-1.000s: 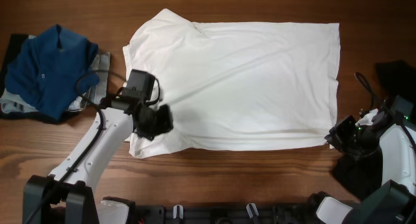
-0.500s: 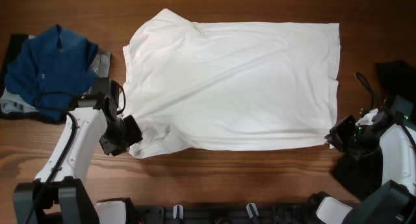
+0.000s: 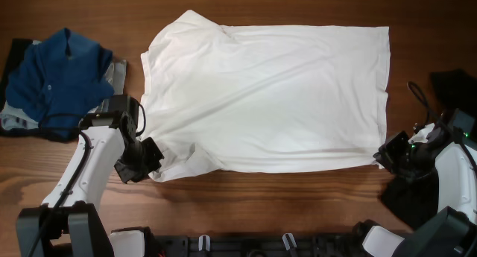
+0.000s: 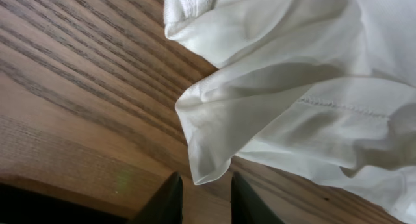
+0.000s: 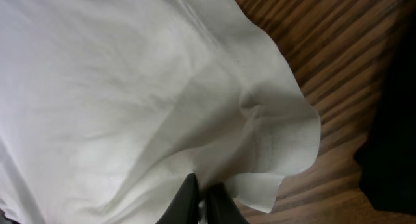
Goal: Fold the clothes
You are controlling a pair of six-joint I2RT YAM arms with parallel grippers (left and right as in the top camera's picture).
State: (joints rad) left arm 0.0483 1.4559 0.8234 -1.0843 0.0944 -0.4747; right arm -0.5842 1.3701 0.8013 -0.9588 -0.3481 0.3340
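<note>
A large white shirt (image 3: 276, 93) lies spread flat across the middle of the table. Its lower left corner is bunched into folds (image 4: 312, 68). My left gripper (image 3: 151, 162) sits on the wood just left of that corner. In the left wrist view the left gripper (image 4: 205, 188) is open, and a tip of the white cloth hangs right at the mouth of the gap, not clamped. My right gripper (image 3: 382, 156) is at the shirt's lower right corner. In the right wrist view the right gripper (image 5: 203, 199) is shut on the white fabric (image 5: 97, 87).
A blue collared garment (image 3: 63, 78) lies crumpled on a small pile of other clothes at the far left. A black garment (image 3: 451, 82) lies at the right edge, with more dark cloth (image 5: 390, 152) beside the right arm. Bare wood runs along the front edge.
My left gripper has come off the shirt's lower left part and moved left onto the bare wood, then edged back toward the corner. The right gripper has held still.
</note>
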